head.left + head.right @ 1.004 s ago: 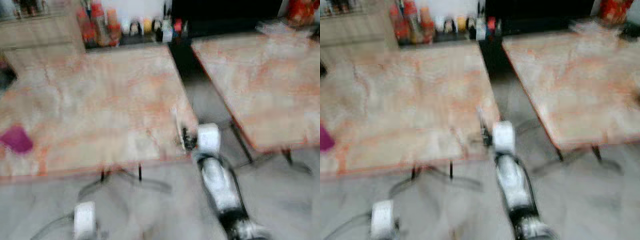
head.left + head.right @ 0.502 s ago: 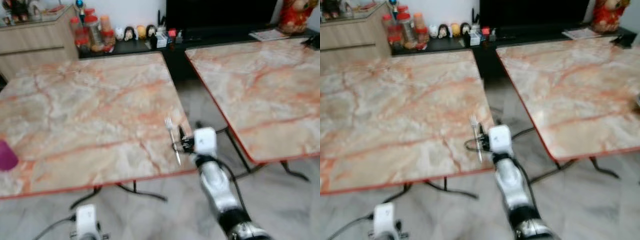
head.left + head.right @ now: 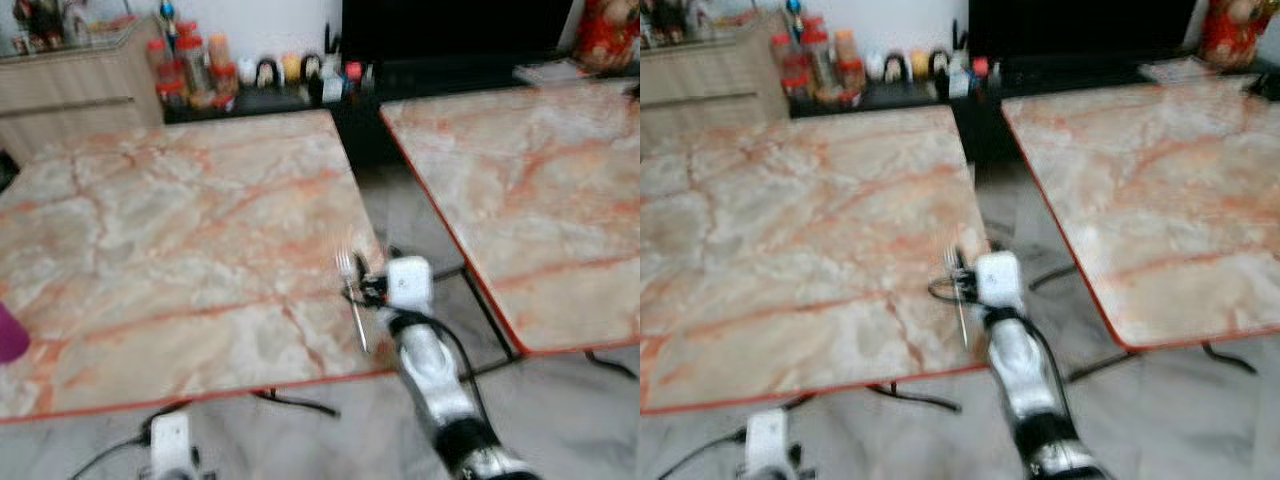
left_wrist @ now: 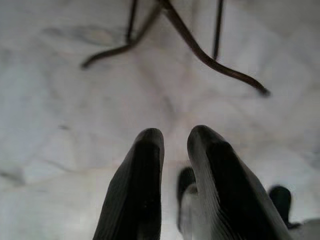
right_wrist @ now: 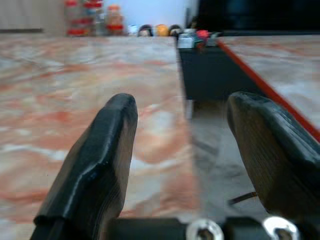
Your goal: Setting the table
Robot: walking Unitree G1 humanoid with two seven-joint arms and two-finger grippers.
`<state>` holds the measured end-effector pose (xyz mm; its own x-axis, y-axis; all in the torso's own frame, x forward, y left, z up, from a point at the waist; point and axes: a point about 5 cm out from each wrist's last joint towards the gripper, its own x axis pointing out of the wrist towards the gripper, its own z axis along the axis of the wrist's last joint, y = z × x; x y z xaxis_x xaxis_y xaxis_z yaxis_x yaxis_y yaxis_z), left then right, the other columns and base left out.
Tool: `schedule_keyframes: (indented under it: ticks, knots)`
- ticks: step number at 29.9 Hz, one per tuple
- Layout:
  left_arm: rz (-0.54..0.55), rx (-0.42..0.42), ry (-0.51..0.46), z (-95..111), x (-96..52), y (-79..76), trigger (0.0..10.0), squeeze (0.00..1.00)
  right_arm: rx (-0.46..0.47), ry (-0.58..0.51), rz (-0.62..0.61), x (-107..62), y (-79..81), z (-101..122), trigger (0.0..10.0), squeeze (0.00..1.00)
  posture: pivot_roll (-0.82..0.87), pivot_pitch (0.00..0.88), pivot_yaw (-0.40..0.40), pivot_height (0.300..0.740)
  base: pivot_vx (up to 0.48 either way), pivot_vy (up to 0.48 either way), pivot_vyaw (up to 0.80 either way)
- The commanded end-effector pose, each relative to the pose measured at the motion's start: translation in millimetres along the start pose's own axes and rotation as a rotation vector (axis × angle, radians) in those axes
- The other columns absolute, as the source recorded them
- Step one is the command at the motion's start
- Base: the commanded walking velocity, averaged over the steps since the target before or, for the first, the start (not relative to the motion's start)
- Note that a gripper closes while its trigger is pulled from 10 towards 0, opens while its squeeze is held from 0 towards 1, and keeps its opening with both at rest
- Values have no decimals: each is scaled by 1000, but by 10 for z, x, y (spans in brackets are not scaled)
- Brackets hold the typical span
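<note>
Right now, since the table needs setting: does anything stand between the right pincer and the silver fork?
Nothing visible does: the silver metal fork is just beside the right pincer, at the orange-veined marble table's edge.
</note>
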<state>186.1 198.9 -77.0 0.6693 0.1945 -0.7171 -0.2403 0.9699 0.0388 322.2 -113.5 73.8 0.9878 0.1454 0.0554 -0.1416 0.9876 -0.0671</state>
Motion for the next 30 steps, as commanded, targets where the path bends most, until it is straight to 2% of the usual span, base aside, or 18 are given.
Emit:
schedule_keyframes:
  ticks: [1,11,17,26,30]
  knots:
    - [28,8,11,-16,-3,105,10000,0,20,-4,26,26,117,32,10000,0,-25,0,24,709,0,0,0]
    - [28,7,13,-14,-1,110,10000,0,19,0,32,30,132,32,10000,0,-22,0,22,709,0,0,0]
    - [24,8,13,-16,-2,106,10000,0,-22,-11,52,29,152,43,10000,0,-24,0,22,709,0,0,93]
    - [22,6,9,-5,1,98,10000,0,-1,-2,41,26,139,31,10000,0,-21,0,22,709,0,0,124]
    - [22,8,9,-4,1,103,10000,0,-4,0,42,25,142,29,10000,0,-23,0,23,709,254,0,0]
